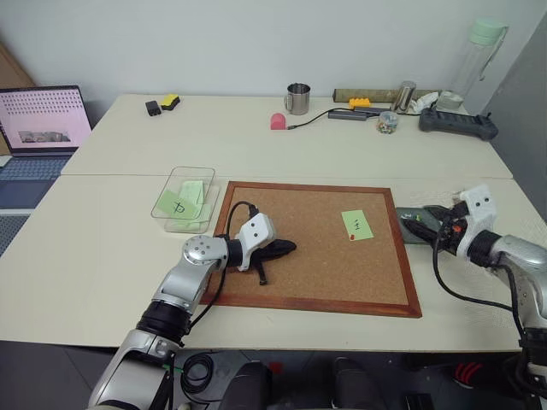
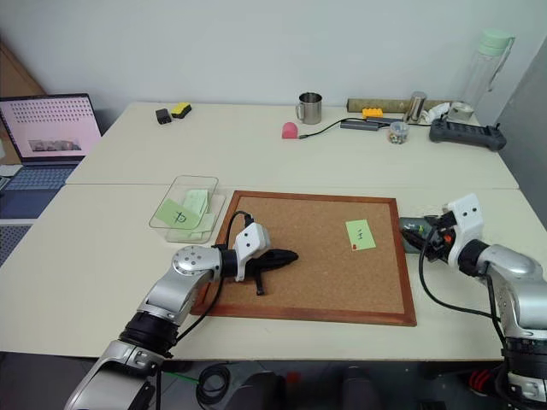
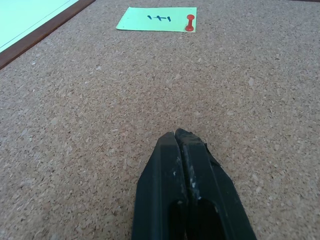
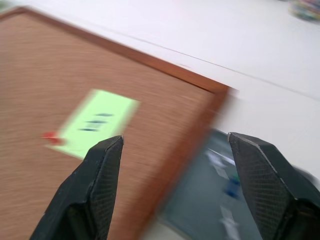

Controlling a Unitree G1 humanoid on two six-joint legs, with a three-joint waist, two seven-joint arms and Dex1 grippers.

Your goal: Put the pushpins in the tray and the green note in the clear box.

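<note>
The right wrist view shows the tray (image 4: 210,200) beside the cork board (image 1: 325,256), with something small and blue in it. The note (image 1: 356,225) lies on the board near its right edge, long axis front-to-back, a red pin (image 3: 189,22) at its corner. The right gripper (image 4: 175,150) is spread, empty; the left gripper (image 3: 181,137) is pressed together over bare cork.

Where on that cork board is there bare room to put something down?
The cork board is bare between the left gripper and the green note with its red pushpin, and along its near edge. The clear box holds slips.
</note>
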